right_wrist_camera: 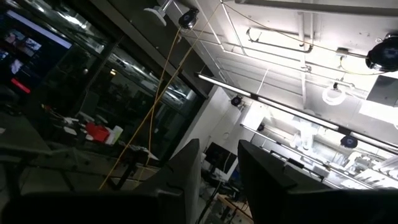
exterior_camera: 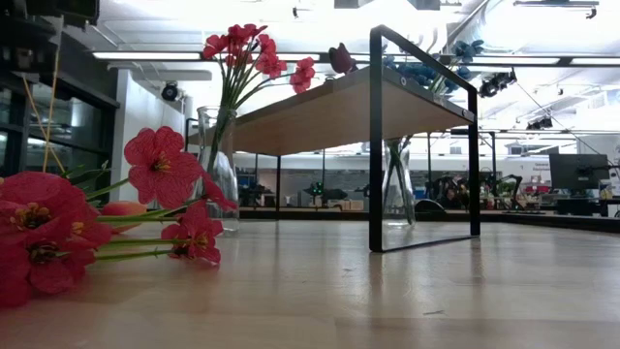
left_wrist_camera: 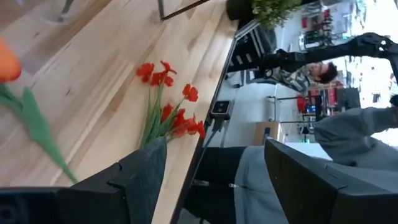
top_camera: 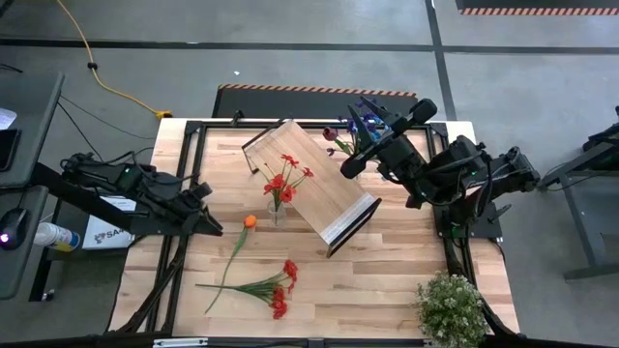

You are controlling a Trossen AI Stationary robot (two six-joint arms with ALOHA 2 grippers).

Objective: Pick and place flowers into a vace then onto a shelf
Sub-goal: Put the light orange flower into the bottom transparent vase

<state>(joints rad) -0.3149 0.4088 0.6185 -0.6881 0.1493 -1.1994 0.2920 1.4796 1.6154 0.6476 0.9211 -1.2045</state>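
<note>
Overhead and table-level views (opposed angles) share the shelf (top_camera: 309,184).

two matte black arms, left arm (top_camera: 135,193) at the frame's left edge, chunky right arm (top_camera: 455,174) at upper right with a round tube-shaped bit, blocky dark fingers (left_wrist_camera: 140,180) with notched edges at the wrist shot's bottom

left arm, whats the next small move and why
Probably swing the left gripper toward the orange flower and lower it onto the green stem. Its jaws stand open with nothing between them, and that flower lies loose on the tabletop right beside it, next to the glass vase already holding red flowers. The right gripper is raised over the shelf.
</note>
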